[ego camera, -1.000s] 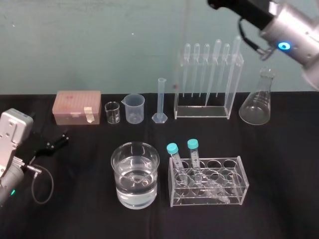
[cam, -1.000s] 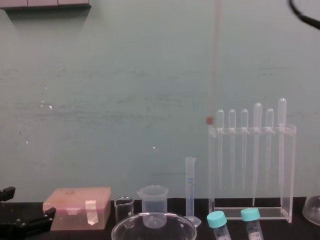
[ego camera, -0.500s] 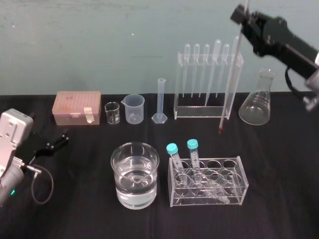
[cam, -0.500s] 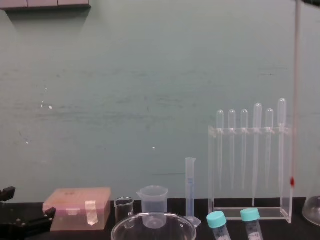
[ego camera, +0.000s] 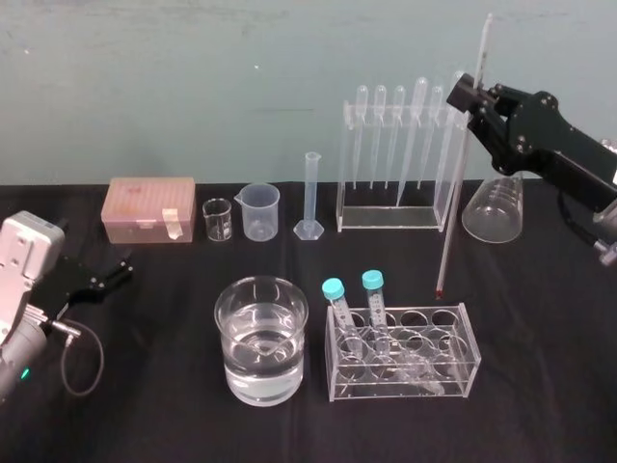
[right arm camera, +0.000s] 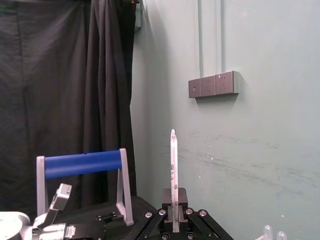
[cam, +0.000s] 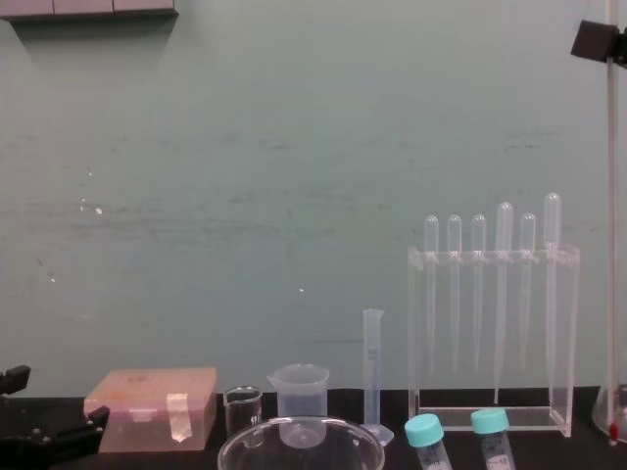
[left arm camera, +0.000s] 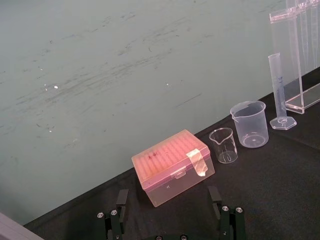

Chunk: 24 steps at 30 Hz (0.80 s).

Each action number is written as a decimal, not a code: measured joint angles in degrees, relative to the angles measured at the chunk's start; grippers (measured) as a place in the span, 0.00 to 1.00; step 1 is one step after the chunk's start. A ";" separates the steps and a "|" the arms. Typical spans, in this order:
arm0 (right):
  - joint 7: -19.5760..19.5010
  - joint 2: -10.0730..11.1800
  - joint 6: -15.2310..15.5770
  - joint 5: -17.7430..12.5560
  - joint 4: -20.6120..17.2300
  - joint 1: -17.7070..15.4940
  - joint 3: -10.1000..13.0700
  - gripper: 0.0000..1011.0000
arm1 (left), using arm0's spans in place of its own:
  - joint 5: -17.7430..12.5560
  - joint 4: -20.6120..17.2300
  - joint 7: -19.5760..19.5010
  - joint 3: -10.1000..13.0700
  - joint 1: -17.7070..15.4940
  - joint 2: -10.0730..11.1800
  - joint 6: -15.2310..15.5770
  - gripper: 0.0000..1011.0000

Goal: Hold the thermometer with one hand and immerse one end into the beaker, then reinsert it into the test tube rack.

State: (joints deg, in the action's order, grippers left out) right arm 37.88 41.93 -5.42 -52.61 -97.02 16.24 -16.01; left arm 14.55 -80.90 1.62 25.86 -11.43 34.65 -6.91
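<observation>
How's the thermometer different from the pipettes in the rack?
The thermometer is far longer than the pipettes. It is a plain, red-tipped rod; they have bulb tops. The right gripper holds it aloft; they hang in the tall rack. Both are thin. The left gripper idles far left.

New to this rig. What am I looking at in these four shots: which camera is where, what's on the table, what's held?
It is a two-armed robot at a black table. One picture looks down from its head, one looks across from its chest, one comes from each wrist. The right gripper is shut on the thermometer, a long glass rod held nearly upright by the right end of the tall rack, which holds pipettes. The left gripper is parked open at the table's left. Also there: the beaker with water, a small rack with two blue-capped tubes, a flask, a measuring cylinder, two small cups, a pink box.
</observation>
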 joint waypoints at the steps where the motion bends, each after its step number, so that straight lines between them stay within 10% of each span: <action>1: 0.14 -0.13 0.00 0.00 0.01 -0.09 0.00 0.06 | 0.00 0.00 0.00 0.00 0.00 0.00 0.00 1.00; 24: 1.72 -4.16 -0.03 3.88 5.77 1.33 -3.37 0.06 | 0.00 0.00 0.00 0.00 0.00 0.00 0.00 1.00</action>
State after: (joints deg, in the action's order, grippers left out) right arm 39.59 37.77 -5.45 -48.73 -91.25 17.57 -19.38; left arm 14.55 -80.90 1.62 25.86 -11.43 34.65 -6.90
